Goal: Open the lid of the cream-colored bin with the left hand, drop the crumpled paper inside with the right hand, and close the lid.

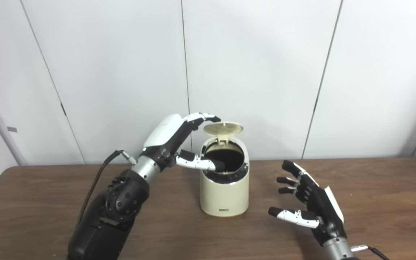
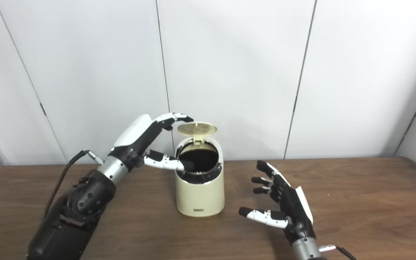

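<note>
Your left hand (image 1: pixel 179 139) wears a smooth white shell over its back, with black palm parts beneath and fingers (image 1: pixel 202 117) banded white and black, tipped in black. A silver metal cuff sits at its wrist, where a black cable plugs in through a small silver connector. Behind that, your forearm is black, with round jointed housings and visible screws. Your right hand (image 1: pixel 312 202) matches: black body, white edge panel, silver wrist, cable.

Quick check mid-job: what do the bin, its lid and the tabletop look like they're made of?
Bin: probably plastic, cream, smooth semi-gloss body with soft highlights.
Lid: apparently the same cream plastic; a molded rib pattern shows on its raised underside.
Table: wood or wood-look laminate, dark brown, with visible grain and a low sheen; I can't tell which.
</note>
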{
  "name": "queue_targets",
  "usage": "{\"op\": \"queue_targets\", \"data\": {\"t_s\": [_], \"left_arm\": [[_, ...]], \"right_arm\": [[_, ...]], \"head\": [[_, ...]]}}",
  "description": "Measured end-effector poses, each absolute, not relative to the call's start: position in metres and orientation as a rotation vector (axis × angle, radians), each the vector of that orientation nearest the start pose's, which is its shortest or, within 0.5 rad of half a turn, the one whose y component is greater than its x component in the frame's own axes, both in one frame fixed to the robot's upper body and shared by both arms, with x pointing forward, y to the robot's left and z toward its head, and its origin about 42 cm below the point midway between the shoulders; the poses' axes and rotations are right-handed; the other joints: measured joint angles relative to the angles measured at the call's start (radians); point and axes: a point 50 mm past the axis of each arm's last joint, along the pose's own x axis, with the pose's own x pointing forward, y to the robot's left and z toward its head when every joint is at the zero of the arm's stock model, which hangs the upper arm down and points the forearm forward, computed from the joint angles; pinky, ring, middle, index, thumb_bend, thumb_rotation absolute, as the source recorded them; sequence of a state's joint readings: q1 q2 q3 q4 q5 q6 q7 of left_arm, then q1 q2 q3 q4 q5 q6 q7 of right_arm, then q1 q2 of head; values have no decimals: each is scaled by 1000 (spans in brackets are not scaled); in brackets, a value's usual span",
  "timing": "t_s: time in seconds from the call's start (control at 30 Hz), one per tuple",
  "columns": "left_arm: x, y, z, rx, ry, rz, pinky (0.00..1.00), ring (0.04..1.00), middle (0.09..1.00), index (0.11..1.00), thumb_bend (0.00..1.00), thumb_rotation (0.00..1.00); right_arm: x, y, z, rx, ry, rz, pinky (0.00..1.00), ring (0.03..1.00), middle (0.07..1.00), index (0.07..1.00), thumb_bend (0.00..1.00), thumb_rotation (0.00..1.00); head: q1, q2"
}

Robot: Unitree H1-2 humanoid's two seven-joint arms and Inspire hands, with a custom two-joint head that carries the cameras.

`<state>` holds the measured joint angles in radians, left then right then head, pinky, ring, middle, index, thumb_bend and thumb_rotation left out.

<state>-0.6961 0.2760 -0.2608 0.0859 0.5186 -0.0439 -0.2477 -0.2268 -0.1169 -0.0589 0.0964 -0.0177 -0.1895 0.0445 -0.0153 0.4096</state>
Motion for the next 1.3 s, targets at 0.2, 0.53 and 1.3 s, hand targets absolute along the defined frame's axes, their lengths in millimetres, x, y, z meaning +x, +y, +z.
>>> {"op": "queue_targets", "data": {"t_s": [0.2, 0.53, 1.3], "left_arm": [[441, 164, 310, 1097, -615, -390, 774, 891, 755, 748, 1000, 434], [437, 164, 314, 1160, -643, -384, 932, 914, 755, 753, 1000, 436], [428, 161, 299, 1250, -694, -448, 958, 904, 752, 759, 1000, 430]], "right_arm": [[354, -246, 155, -139, -315, 34, 633, 746, 866, 844, 858, 144], [354, -240, 161, -130, -318, 38, 632, 744, 867, 846, 863, 154], [353, -233, 167, -132, -324, 27, 618, 745, 868, 848, 841, 159]], "head": [[0, 5], [-9, 14], [-34, 29]]}}
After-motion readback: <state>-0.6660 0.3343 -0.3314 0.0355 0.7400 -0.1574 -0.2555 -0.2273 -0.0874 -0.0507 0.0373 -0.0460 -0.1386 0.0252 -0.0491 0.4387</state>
